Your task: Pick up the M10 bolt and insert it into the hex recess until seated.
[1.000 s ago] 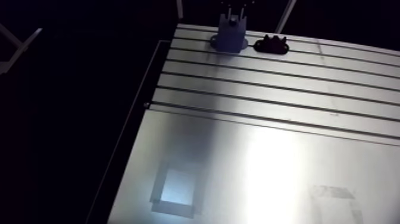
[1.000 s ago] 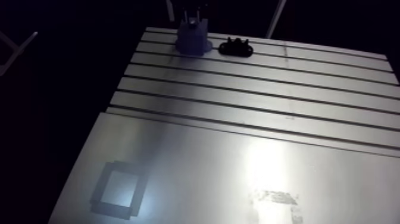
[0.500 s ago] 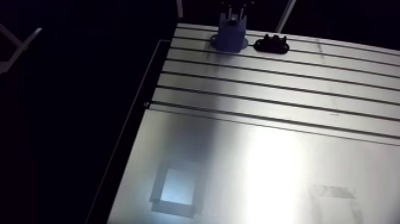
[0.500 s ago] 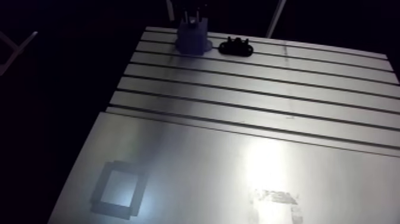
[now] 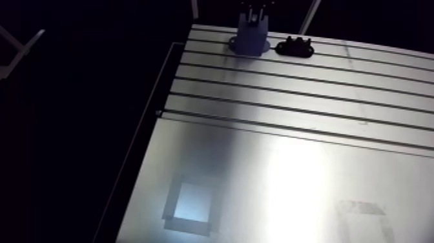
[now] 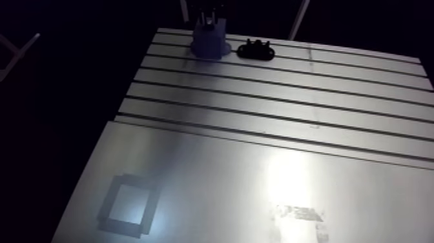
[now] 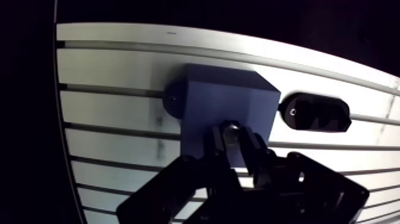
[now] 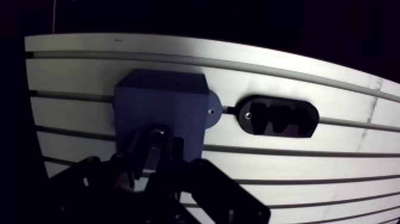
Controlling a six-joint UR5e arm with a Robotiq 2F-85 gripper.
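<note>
Worktop [image 5: 290,97]: slotted aluminium at the far end, smooth plate at the near end. There is a dark taped rectangle outline [image 5: 190,205] on the plate, well apart from the work.

Claw [image 7: 234,138]: in the arm view it hangs straight over the blue block [image 7: 229,98] at the far edge of the worktop. In the wrist view its fingers [image 7: 213,143] are nearly together and clamped on the M10 bolt [image 7: 232,128], one pad on each side. Nothing else is in the grip.

Blue block: a square body on a flanged base, with a round ear and a screw showing on each side. It sits across the slots, directly under and ahead of the claw. The hex recess can't be made out; the claw and bolt cover that part of the block.

Black holder [image 7: 315,112]: an oval plate with a notched cutout and a screw at the end nearest the block. It sits just beside the block on the same slot line, with a narrow gap between it and the block's ear. It lies off to the side of the claw, not under it.

Bolt: the metal end shows between the fingertips, over the near part of the block's top face. Can't tell if it touches the block or how deep it sits. Nothing lies between the claw and the block.
</note>
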